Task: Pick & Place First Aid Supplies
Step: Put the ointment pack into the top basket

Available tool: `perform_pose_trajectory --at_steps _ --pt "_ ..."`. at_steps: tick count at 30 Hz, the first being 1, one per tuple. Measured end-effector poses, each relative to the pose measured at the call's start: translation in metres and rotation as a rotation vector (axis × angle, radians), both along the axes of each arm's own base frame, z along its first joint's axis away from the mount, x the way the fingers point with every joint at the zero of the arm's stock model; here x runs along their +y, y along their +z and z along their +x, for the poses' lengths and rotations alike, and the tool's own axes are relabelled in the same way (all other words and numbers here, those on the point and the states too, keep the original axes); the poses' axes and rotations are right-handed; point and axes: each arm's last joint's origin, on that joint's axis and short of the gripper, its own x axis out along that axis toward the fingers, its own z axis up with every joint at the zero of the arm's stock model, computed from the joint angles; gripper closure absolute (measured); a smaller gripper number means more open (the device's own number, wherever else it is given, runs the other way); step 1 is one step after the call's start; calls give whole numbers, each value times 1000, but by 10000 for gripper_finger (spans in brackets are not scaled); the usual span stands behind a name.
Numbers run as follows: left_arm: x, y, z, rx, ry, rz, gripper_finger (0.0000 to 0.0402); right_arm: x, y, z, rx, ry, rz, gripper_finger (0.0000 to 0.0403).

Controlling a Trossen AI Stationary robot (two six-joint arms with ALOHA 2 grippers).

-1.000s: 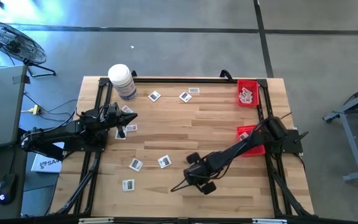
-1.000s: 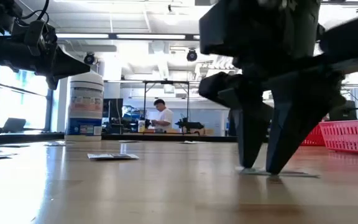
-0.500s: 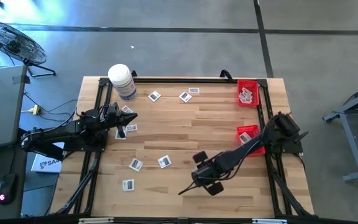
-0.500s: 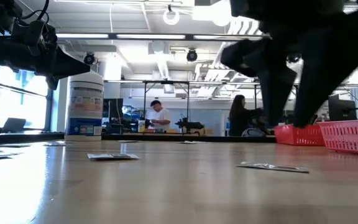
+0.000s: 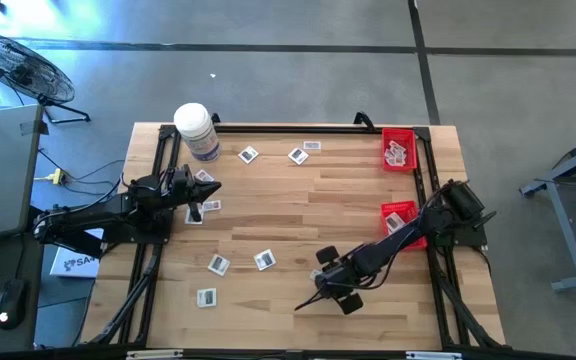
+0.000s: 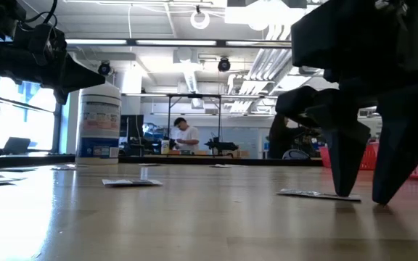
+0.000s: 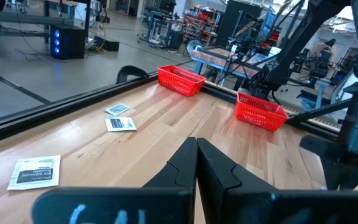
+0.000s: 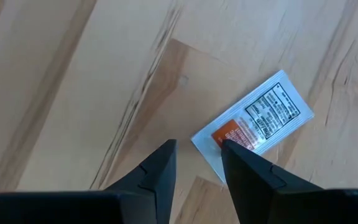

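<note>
Right gripper (image 8: 197, 163) open, empty, over the pale wooden table (image 5: 298, 215).
Small flat white printed packet (image 8: 253, 124) lies just off one fingertip, long axis diagonal.

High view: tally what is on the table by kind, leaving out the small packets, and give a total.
Red baskets: 2
White jar: 1
Dark robot arms: 2
Total: 5
</note>
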Motion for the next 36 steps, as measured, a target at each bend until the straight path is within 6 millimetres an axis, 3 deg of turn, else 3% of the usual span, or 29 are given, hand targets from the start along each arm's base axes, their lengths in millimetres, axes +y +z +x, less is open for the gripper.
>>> perform_pose_trajectory --at_steps 5,19,29,36 --pt "0 0 0 0 0 0 401 -4 -8 -3 -20 11 0 299" --pt "0 0 0 0 0 0 401 -12 -19 -7 -42 -31 -41 399" --pt "0 0 0 0 0 0 401 -11 -12 -4 -56 -3 -48 398" --pt "0 0 0 0 0 0 401 -7 2 2 -78 61 -20 344"
